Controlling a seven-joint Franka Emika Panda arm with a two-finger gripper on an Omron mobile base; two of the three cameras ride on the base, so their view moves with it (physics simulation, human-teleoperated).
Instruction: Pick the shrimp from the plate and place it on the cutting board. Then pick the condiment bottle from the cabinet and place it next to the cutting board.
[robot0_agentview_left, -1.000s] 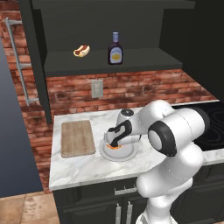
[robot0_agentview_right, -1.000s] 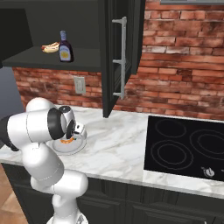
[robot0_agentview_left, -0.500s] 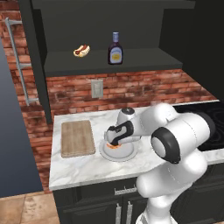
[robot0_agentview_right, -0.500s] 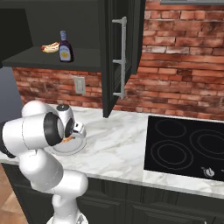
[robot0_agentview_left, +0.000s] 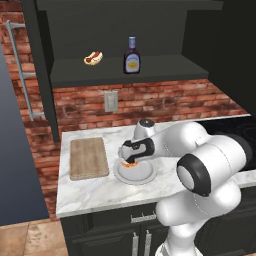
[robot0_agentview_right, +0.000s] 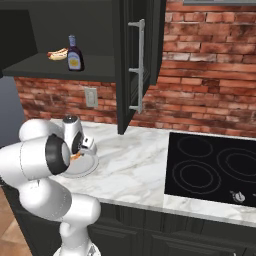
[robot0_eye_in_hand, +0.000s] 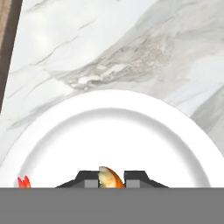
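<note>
Since 1 second ago the arm's elbow has swung right while the gripper stays over the plate. Its 2 fingertips pinch the orange shrimp between them, above the plate's middle; the cutting board lies just left.

Shrimp now off plate

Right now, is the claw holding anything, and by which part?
Yes: the claw is shut on the shrimp, pinched at its curved body over the plate; the tail sticks out to one side.
</note>
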